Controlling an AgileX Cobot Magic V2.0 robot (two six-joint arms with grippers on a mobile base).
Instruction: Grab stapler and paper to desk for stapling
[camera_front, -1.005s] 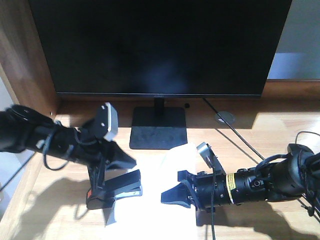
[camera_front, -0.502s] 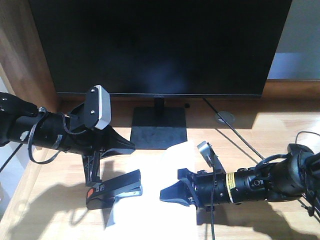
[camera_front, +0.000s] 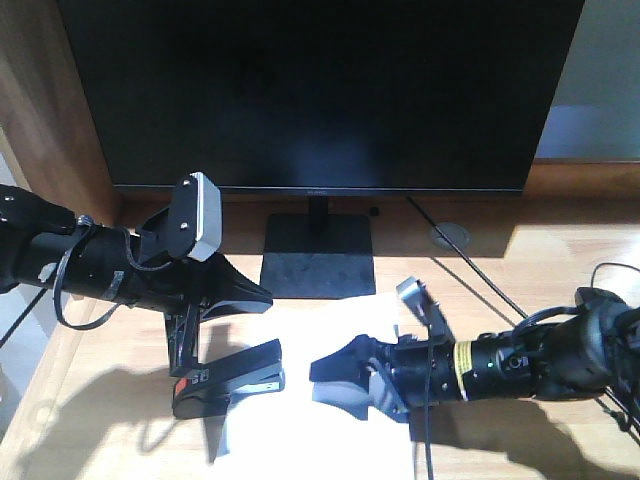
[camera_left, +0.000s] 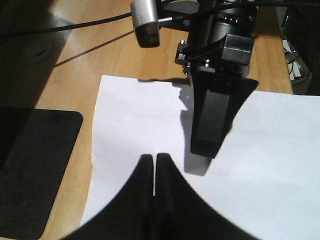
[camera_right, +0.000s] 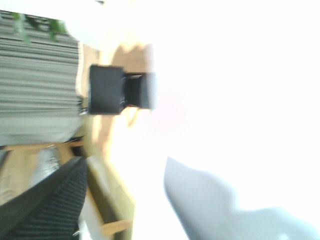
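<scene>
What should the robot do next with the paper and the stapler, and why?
Probably the right gripper should nudge the paper toward the stapler. The stapler sits on the desk at the sheet's left edge with its mouth toward it, and the left gripper, shut, hangs above the paper.

Nothing can be read for certain. The monitor (camera_front: 318, 90) has a small logo at the middle of its lower edge, too small to make out. Below it, the stapler (camera_front: 228, 378) carries a red patch with tiny white marks, and the right arm (camera_front: 500, 368) wears a yellow label with illegible print.
</scene>
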